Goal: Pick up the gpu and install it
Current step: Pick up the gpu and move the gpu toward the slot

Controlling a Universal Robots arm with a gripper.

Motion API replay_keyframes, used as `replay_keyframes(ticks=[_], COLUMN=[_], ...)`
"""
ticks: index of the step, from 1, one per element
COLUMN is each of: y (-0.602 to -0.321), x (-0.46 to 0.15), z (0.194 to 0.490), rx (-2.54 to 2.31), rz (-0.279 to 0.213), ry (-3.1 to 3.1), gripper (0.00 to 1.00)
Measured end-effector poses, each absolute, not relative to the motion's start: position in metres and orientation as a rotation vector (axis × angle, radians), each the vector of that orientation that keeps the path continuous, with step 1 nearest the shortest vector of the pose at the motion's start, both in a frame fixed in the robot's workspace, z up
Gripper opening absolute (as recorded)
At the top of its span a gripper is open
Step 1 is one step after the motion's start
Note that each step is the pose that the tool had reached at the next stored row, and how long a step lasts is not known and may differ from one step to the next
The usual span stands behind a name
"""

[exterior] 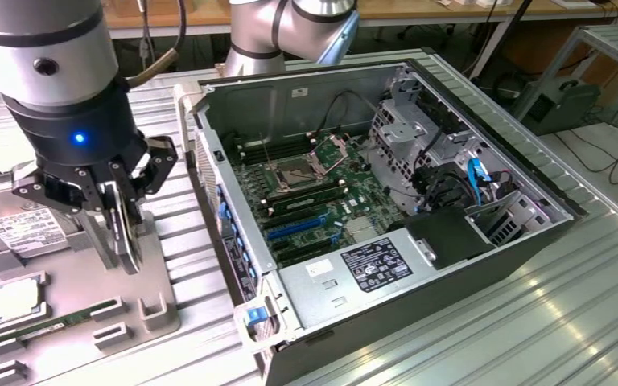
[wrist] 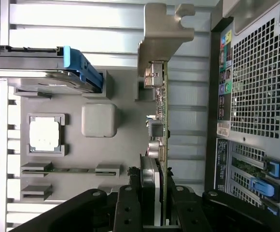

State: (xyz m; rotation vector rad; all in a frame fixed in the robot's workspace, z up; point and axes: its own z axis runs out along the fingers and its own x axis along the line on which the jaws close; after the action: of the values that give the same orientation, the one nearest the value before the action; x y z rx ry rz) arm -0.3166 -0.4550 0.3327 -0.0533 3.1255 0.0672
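The gpu (exterior: 128,235) is a thin card held on edge, with its silver bracket (wrist: 164,35) at the far end in the wrist view. My gripper (exterior: 116,211) is shut on it from above, one finger on each face of the card (wrist: 162,111). The card hangs over the grey parts tray (exterior: 67,285), at the exterior view's left of the open computer case (exterior: 481,241). Whether its lower edge still touches the tray's holder I cannot tell. The motherboard (exterior: 309,201) with blue card slots (exterior: 293,229) lies open inside the case.
On the tray lie a silver hard drive (exterior: 25,229), a square processor chip (exterior: 17,297) and a narrow green memory stick (exterior: 51,326). The case's perforated rear panel (wrist: 256,96) stands close beside the card. Ribbed metal tabletop (exterior: 524,322) surrounds the case.
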Motion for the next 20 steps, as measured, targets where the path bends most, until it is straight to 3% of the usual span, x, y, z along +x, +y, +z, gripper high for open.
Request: replay_keyframes(ticks=[20], y=[-0.455], x=[-0.317], z=[0.402], rx=[-0.053], rz=[0.067], ry=[3.126], gripper=[0.28])
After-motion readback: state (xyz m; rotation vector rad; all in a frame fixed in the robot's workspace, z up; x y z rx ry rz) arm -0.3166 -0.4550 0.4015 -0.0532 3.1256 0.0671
